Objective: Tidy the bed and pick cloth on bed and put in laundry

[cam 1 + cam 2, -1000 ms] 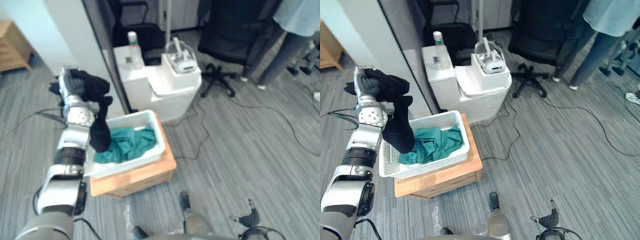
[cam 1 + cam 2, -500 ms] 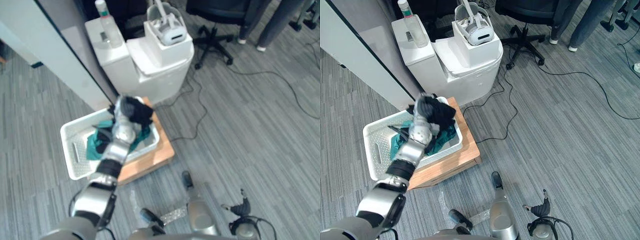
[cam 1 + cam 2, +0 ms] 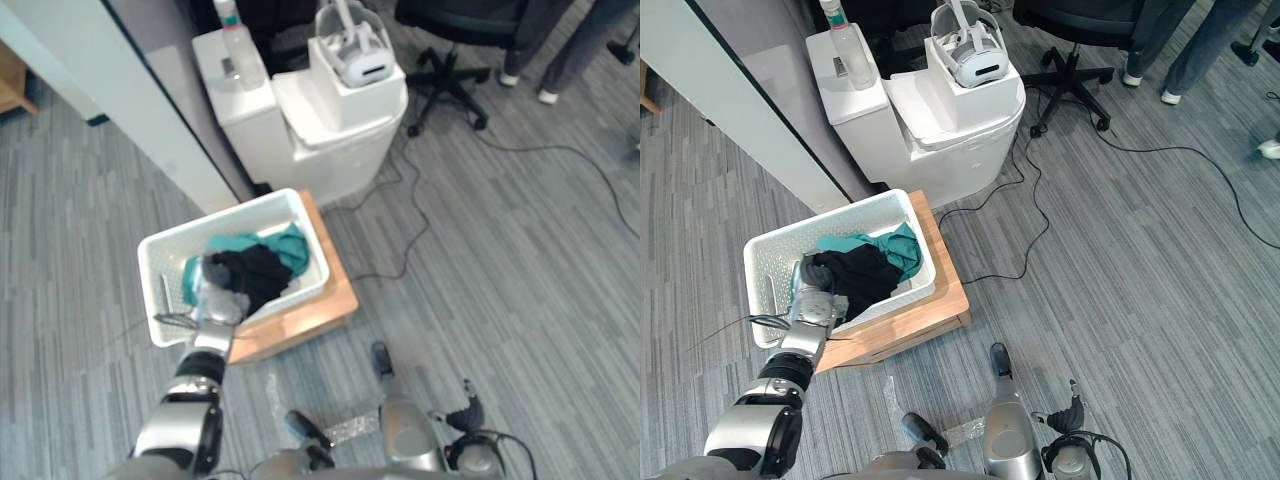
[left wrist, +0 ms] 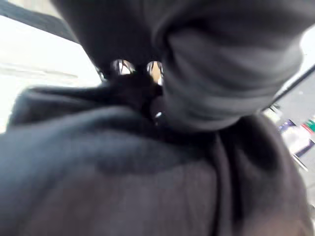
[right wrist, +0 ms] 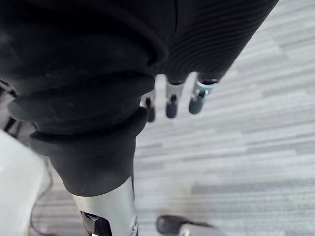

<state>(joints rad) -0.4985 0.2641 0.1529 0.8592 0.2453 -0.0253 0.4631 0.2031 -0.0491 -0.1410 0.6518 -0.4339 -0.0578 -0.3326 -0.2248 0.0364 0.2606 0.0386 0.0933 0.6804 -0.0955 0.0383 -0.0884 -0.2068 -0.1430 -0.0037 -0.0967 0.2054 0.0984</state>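
Observation:
A white laundry basket (image 3: 160, 250) stands on a low wooden crate (image 3: 320, 305). Inside it a black cloth (image 3: 255, 275) lies bunched on top of a teal cloth (image 3: 292, 245). My left hand (image 3: 213, 298) is down in the basket at the near edge of the black cloth, touching it. The left wrist view has the black cloth (image 4: 147, 172) pressed right up against the hand. My right hand (image 5: 172, 101) hangs over the grey floor, open, with straight fingers and nothing in it.
Behind the basket is a white cabinet (image 3: 330, 140) with a white headset (image 3: 355, 55) and a bottle (image 3: 232, 25) on top. A pale wall panel (image 3: 130, 110) runs to the left. An office chair (image 3: 450, 40), a person's legs (image 3: 565, 50) and floor cables lie far right.
The view has shifted. My left hand has come down from above the basket into it, and the black cloth now rests on the teal cloth instead of hanging from the hand.

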